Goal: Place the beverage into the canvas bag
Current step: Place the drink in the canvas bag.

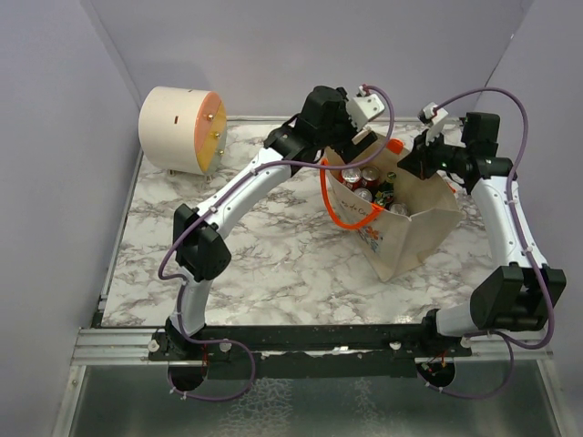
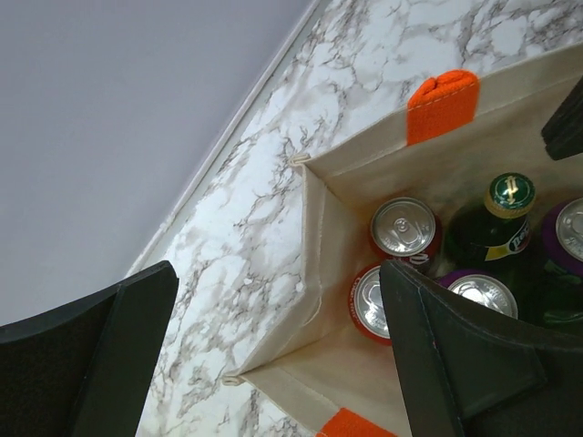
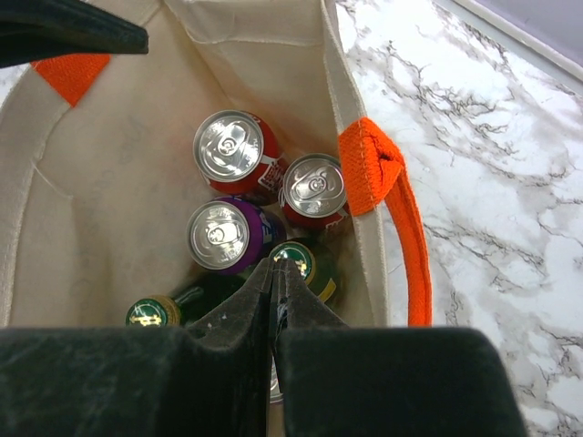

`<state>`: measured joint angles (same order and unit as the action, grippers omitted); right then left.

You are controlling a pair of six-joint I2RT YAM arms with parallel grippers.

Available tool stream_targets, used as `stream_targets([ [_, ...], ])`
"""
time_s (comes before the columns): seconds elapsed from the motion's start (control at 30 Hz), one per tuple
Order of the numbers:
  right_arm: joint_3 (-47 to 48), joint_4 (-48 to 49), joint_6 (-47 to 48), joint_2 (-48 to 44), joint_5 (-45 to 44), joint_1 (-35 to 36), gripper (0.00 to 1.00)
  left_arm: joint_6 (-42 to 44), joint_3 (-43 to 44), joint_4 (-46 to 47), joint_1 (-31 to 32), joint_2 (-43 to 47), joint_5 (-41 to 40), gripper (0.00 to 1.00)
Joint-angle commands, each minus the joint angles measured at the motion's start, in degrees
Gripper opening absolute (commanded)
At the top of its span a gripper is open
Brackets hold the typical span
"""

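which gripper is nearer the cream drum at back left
Left. The left gripper is open over the canvas bag end nearest the drum; the right gripper, shut, is farther right.

Bright, even light; soft shadows.

Upright cans [image 3: 228, 146] and bottles [image 3: 153, 312] inside canvas bag [image 3: 109, 218], right claw [image 3: 276, 269] pinched closed

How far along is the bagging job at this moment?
Done: two red cans, a purple can and green bottles stand inside the canvas bag. In hand: nothing; the left gripper is open over the bag's corner, the right gripper shut and empty above the drinks. Left: no drink visible outside, so probably only taking hold of the bag.
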<state>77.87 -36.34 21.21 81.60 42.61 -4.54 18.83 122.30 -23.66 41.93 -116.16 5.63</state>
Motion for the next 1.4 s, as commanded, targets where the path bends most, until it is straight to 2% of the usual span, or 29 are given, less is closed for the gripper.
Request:
stream_targets([
  [0.0, -1.10, 0.44, -0.06, -2.17, -1.64, 0.32, 0.02, 0.93, -1.08, -1.23, -1.27, 2.12, -3.04, 0.93],
  [0.17, -1.68, -0.28, 0.44, -3.00, -1.86, 0.32, 0.02, 0.38, 1.33, -4.88, -3.54, -0.05, 2.96, 0.82],
  [0.4, -2.09, -0.16, 0.69, -3.41, -2.27, 0.32, 0.02, 0.49, 8.64, -12.20, -5.30, -5.35, 11.67, 0.75],
  [0.7, 1.51, -0.17, 1.47, -1.36, -2.71, 1.16, 0.05, 1.05, 9.19, -13.40, -5.94, -6.83, 16.82, 0.68],
  [0.83, 3.72, 0.57, 1.48, -0.22, -3.88, 2.42, 0.13, 1.30, 9.27, -13.80, -6.19, -7.69, 18.06, 0.58],
  [1.0, 6.72, 0.91, 1.45, 0.92, -4.09, 4.84, 0.28, 0.41, 9.10, -13.64, -6.23, -8.43, 19.53, 0.41],
  [1.17, 7.74, 1.26, 2.41, 1.48, -3.50, 8.40, 0.41, -1.52, 8.72, -13.28, -6.25, -8.42, 20.80, 0.12],
  [1.23, 7.46, 1.32, 2.53, 1.82, -2.06, 9.56, 0.54, -3.39, 8.33, -12.64, -6.14, -8.25, 20.16, 0.00],
  [1.3, 6.42, 1.46, 2.77, 2.10, -1.24, 10.93, 0.61, -5.03, 8.15, -12.16, -6.16, -8.14, 19.78, 0.00],
  [1.37, 5.06, 2.10, 2.92, 2.31, -1.23, 12.66, 0.62, -6.57, 8.16, -11.79, -6.16, -8.12, 20.03, 0.00],
])
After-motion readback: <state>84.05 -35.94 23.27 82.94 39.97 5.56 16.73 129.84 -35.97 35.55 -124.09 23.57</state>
